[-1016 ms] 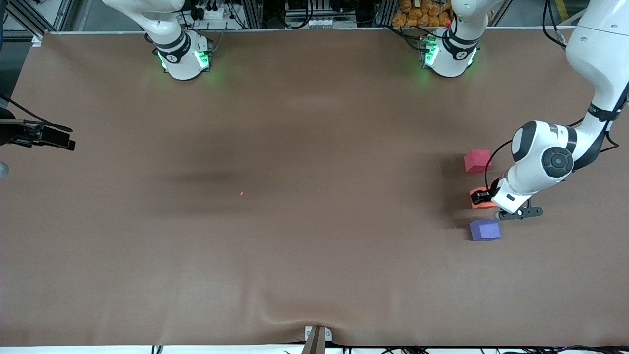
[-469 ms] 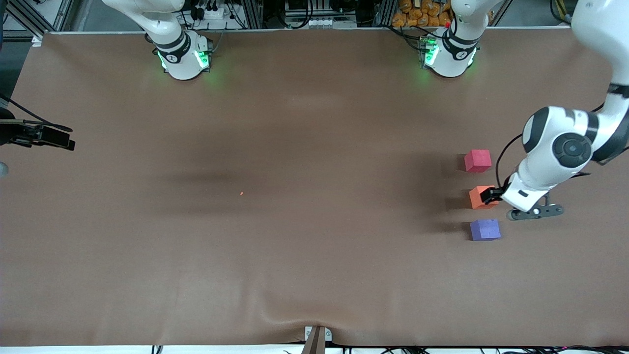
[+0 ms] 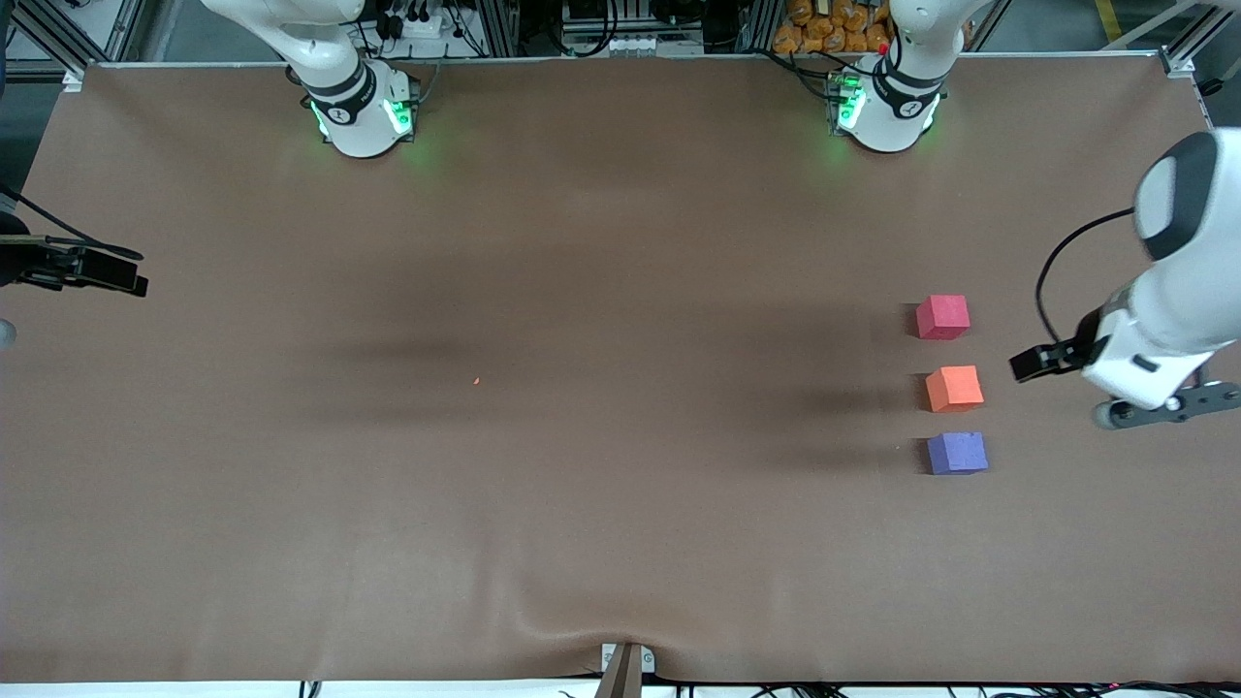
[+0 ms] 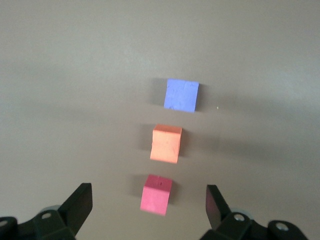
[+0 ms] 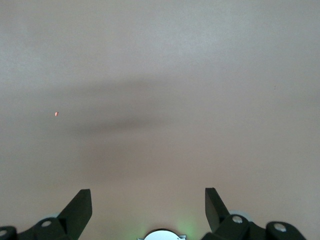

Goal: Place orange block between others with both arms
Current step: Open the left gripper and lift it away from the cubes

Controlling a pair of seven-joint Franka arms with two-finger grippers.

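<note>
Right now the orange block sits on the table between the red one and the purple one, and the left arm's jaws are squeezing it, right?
Not quite. The orange block does sit between the red one and the purple one, but the left gripper has its jaws open and holds nothing, as the left wrist view shows.

- A wide worktop (image 3: 601,504) covered in matte brown sheet, rippled at the camera-side edge.
- Toward the left arm's end, three small foam cubes in a row, apart: pinkish-red cube (image 3: 942,317) farthest from the camera, bright orange cube (image 3: 954,389) between, purple cube (image 3: 957,453) nearest.
- A tiny orange speck (image 3: 476,381) near mid-worktop.
</note>
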